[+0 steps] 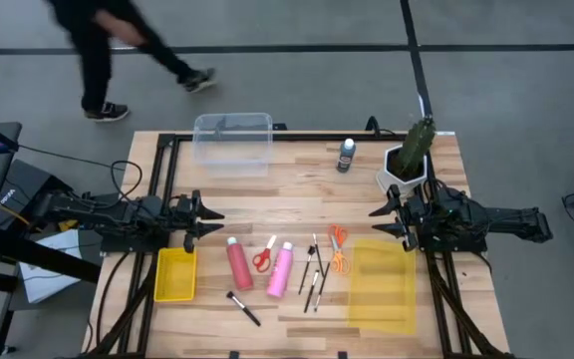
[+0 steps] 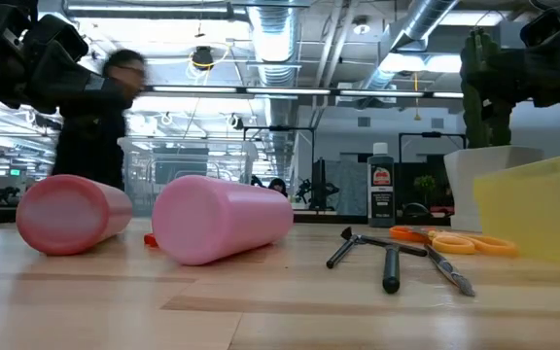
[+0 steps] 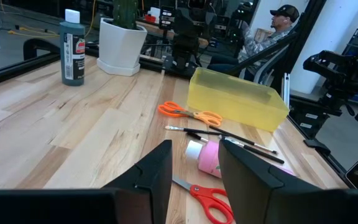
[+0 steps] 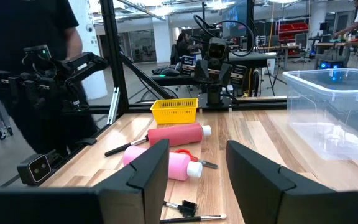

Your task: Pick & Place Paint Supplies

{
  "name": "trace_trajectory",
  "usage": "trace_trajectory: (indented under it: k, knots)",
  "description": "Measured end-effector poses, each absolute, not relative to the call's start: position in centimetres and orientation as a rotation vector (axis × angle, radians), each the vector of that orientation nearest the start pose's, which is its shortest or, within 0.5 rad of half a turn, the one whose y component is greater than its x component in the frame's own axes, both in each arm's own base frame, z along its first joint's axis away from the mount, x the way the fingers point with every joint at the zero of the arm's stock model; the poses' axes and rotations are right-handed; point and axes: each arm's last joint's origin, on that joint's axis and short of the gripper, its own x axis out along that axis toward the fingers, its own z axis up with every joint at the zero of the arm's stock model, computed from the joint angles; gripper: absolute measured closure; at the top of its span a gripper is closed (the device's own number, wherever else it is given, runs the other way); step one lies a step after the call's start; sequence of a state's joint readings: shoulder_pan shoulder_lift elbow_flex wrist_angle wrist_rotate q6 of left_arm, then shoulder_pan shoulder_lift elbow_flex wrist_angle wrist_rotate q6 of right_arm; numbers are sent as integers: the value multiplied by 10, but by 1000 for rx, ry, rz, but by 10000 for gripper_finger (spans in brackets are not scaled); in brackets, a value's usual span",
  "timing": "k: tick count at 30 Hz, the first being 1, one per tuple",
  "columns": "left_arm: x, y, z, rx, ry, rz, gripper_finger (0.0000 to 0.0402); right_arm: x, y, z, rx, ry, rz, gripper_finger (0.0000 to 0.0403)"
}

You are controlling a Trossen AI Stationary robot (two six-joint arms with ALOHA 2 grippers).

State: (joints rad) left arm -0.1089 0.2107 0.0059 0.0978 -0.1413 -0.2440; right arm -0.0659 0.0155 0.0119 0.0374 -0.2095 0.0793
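Both the left gripper [image 1: 215,221] and the right gripper [image 1: 375,221] hover with fingers parted and empty. The pink paint bottle [image 1: 281,269] lies on its side mid-table beside the red paint bottle [image 1: 239,263]. It looks rigid, smooth and prone to rolling, so a grip across its body seems safest.

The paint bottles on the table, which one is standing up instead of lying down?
The small dark bottle with the white cap, standing near the plant pot. The red bottle and pink bottle both lie on their sides mid-table.
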Motion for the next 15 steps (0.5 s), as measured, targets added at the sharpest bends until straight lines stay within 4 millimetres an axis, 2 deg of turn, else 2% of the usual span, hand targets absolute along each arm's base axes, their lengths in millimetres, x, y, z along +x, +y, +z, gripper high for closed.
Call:
trace_trajectory:
  k: [15]
  knots:
    - [110, -8, 160, -233, 77, 54, 276, 97, 0, 170, 75, -28, 145, 246]
